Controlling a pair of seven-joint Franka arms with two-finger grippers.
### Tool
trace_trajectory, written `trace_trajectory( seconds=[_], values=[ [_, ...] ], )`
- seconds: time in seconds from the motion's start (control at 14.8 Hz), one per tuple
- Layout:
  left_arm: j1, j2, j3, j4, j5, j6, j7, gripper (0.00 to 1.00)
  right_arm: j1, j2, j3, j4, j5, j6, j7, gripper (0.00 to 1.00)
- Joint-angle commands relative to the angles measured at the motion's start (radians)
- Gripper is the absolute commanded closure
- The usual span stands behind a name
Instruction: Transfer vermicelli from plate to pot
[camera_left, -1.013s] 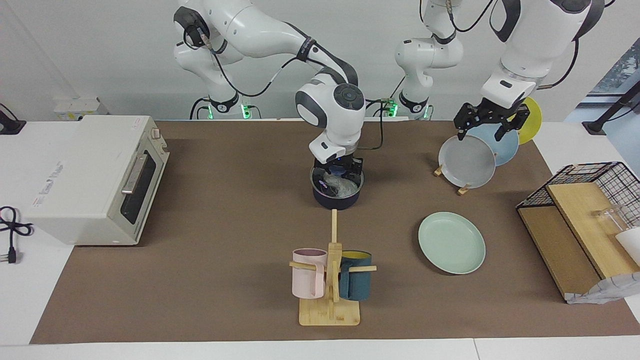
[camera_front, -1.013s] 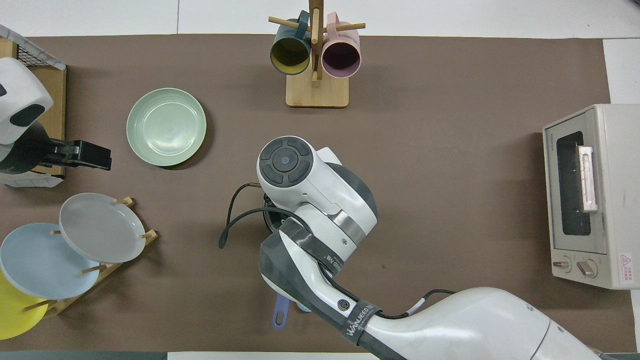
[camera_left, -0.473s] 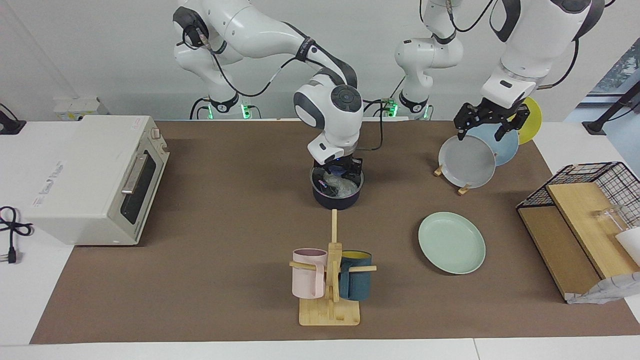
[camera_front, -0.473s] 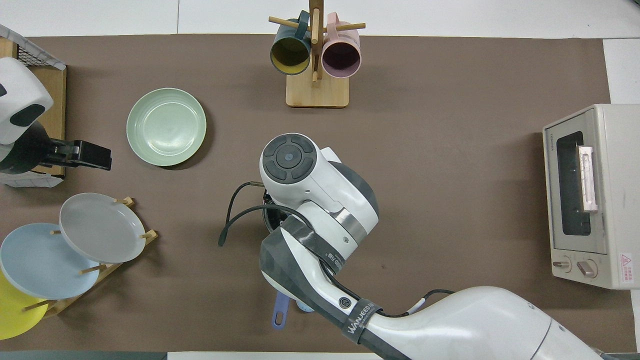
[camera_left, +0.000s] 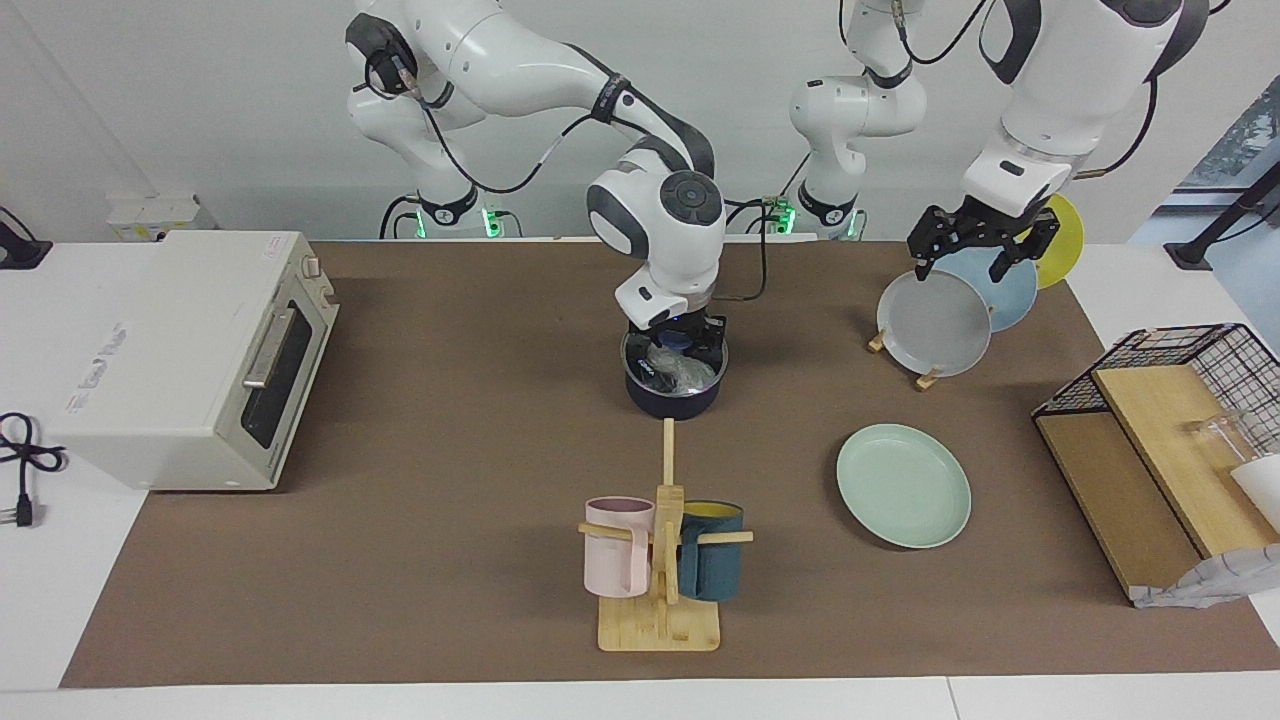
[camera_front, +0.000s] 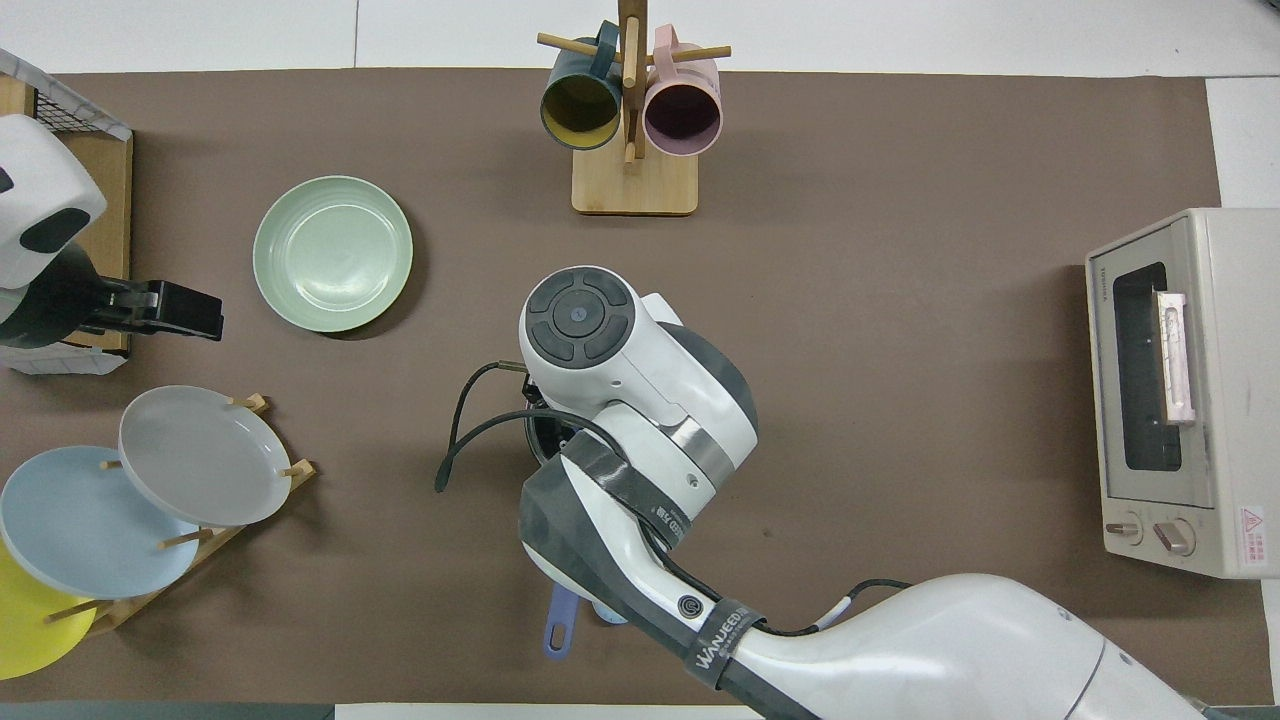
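The dark pot (camera_left: 672, 400) stands mid-table, its blue handle (camera_front: 560, 625) pointing toward the robots. Whitish vermicelli (camera_left: 676, 371) lies inside it. My right gripper (camera_left: 675, 350) hangs in the pot's mouth just above the noodles, fingers apart and holding nothing. In the overhead view the right arm covers most of the pot. The mint-green plate (camera_left: 903, 485) lies empty, farther from the robots than the pot and toward the left arm's end; it also shows in the overhead view (camera_front: 332, 253). My left gripper (camera_left: 962, 265) waits open and raised over the plate rack.
A rack with grey (camera_left: 935, 322), light blue and yellow plates stands near the left arm. A mug tree (camera_left: 660, 560) with pink and teal mugs stands farther out than the pot. A toaster oven (camera_left: 190, 355) is at the right arm's end. A wire basket (camera_left: 1160, 440) is at the left arm's end.
The right arm's wrist has risen slightly over the pot. The vermicelli stays in the pot. The left arm has not moved.
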Motion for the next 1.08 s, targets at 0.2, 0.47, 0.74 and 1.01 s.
trace_trajectory(
  seconds=[0.2, 0.47, 0.74, 1.01],
  values=[
    [0.006, -0.024, -0.002, -0.022, 0.009, 0.002, -0.007, 0.00, -0.041, -0.096, -0.051, -0.014, 0.000, -0.007, -0.154, 0.00],
    [0.006, -0.024, -0.002, -0.022, 0.009, 0.002, -0.007, 0.00, -0.103, -0.196, -0.115, -0.016, 0.035, -0.103, -0.361, 0.00],
    [0.006, -0.024, -0.002, -0.022, 0.009, 0.002, -0.007, 0.00, -0.119, -0.294, -0.297, -0.011, 0.115, -0.263, -0.585, 0.00],
    [0.006, -0.024, -0.002, -0.022, 0.009, 0.002, -0.008, 0.00, -0.140, -0.372, -0.482, 0.012, 0.176, -0.402, -0.797, 0.00]
  ],
)
